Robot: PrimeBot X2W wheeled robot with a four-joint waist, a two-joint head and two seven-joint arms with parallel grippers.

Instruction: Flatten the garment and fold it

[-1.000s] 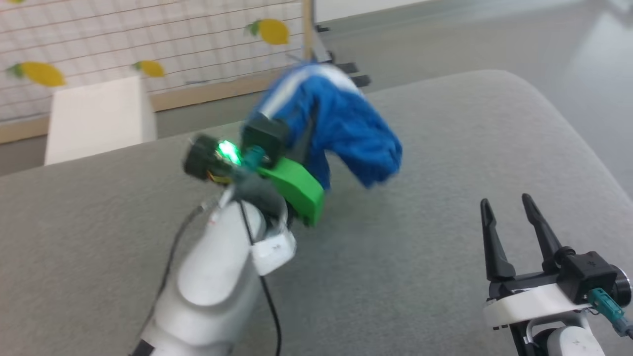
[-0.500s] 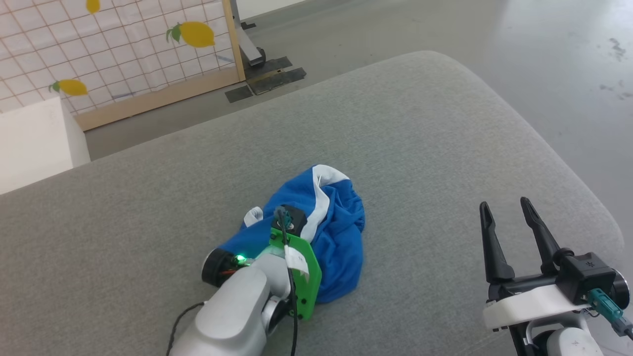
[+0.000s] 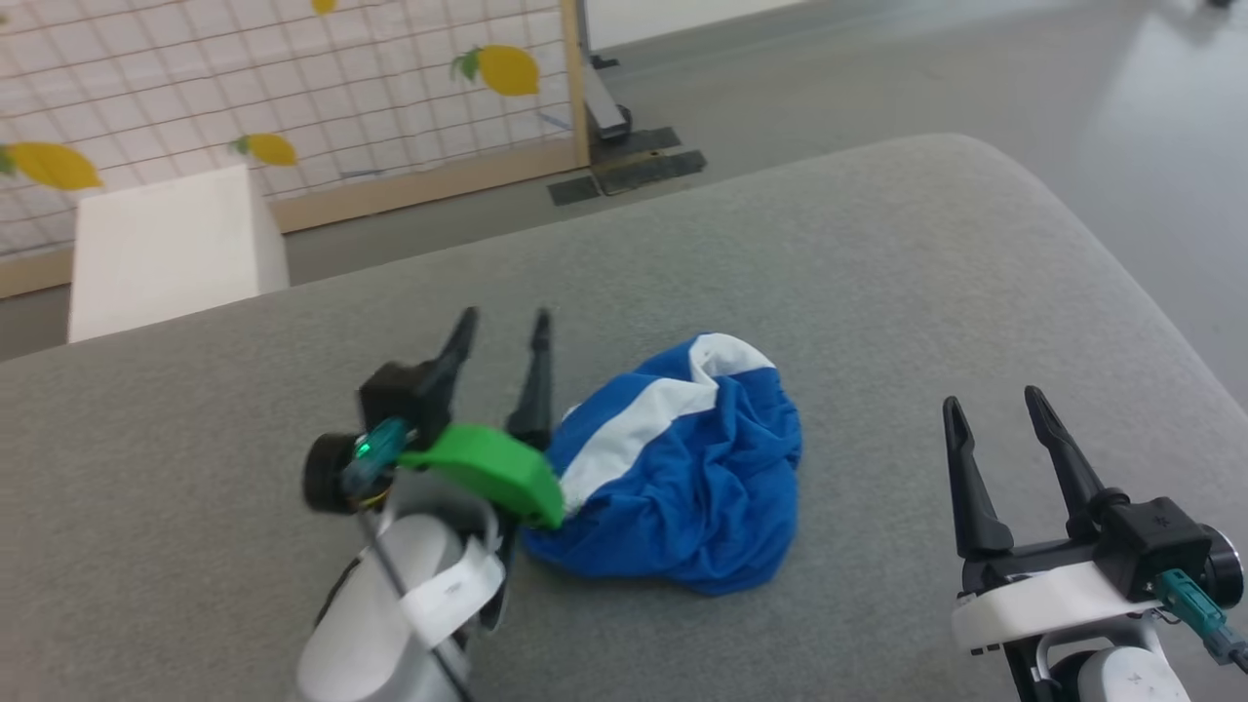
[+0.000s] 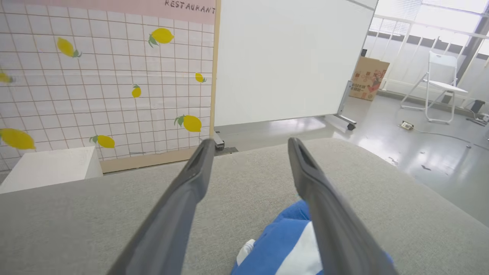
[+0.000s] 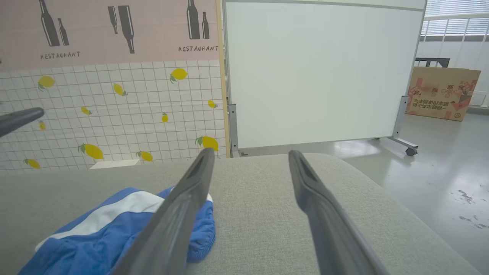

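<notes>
The garment [image 3: 692,478], royal-blue cloth with a white stripe, lies crumpled in a heap on the grey cushioned surface [image 3: 877,273]. My left gripper [image 3: 502,325] stands open just left of the heap, fingers up and apart, holding nothing. In the left wrist view the garment [image 4: 284,244] lies low between and under the open fingers [image 4: 191,179]. My right gripper [image 3: 990,405] is open at the lower right, well clear of the cloth. In the right wrist view the garment [image 5: 114,225] lies to the left of the left finger.
A white box [image 3: 171,249] stands beyond the surface's far left edge. Behind it is a tiled lemon-pattern screen [image 3: 292,88] with a wooden frame, and a white panel on wheels [image 5: 317,72]. Grey floor [image 3: 1121,127] drops away past the rounded right edge.
My left gripper held the garment lifted, then lowered it onto the surface. Now it has let go, opened and drawn back to the left. The head camera shifted between frames.
</notes>
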